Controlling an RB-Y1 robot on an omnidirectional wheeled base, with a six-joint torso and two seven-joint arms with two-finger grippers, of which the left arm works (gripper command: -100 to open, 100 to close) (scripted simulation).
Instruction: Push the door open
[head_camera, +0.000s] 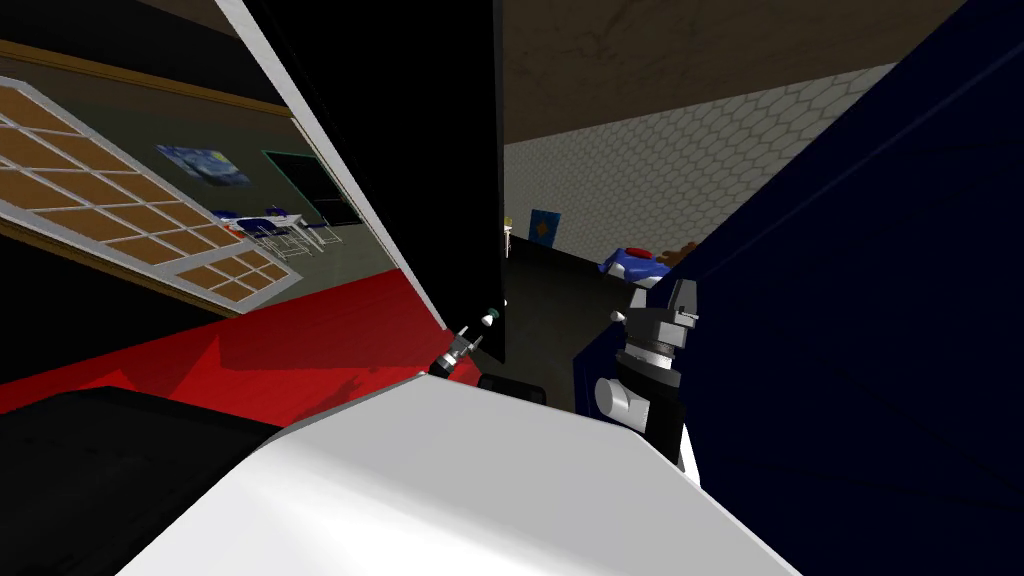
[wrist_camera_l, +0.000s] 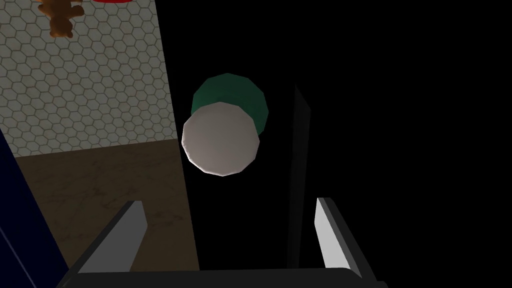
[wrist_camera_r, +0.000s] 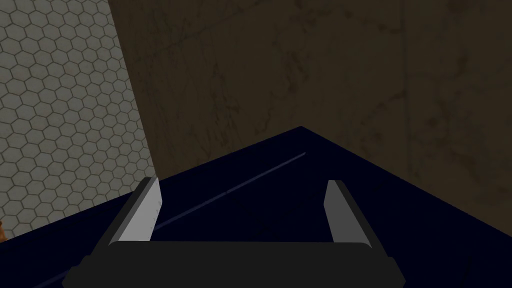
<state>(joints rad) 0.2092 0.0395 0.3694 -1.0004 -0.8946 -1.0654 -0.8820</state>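
The black flat door panel (head_camera: 420, 150) with a white edge stands close ahead of us, a little to our left of the middle. Past its free edge we see a grey hexagon-tiled surface (head_camera: 640, 180) and a mottled brown ceiling (head_camera: 680, 50). Low on that edge sits a round white door knob (wrist_camera_l: 221, 138) backed by a dark green collar.

Our left gripper (wrist_camera_l: 230, 202) points at the door face. Its two thin grey fingers (wrist_camera_l: 125, 235) are spread wide with nothing between them, and the knob lies just ahead of the gap, apart from both blades. In the head view this hand hangs just below the knob, near the door's edge.

Our right gripper (wrist_camera_r: 243, 182) is raised on our right side, close against a dark navy flat surface (head_camera: 850, 300). Its blades are likewise spread wide and hold nothing. They aim along the navy surface toward the brown ceiling.

A small brown teddy bear (wrist_camera_l: 60, 20) lies in front of the hexagon tiles, well apart from the door.
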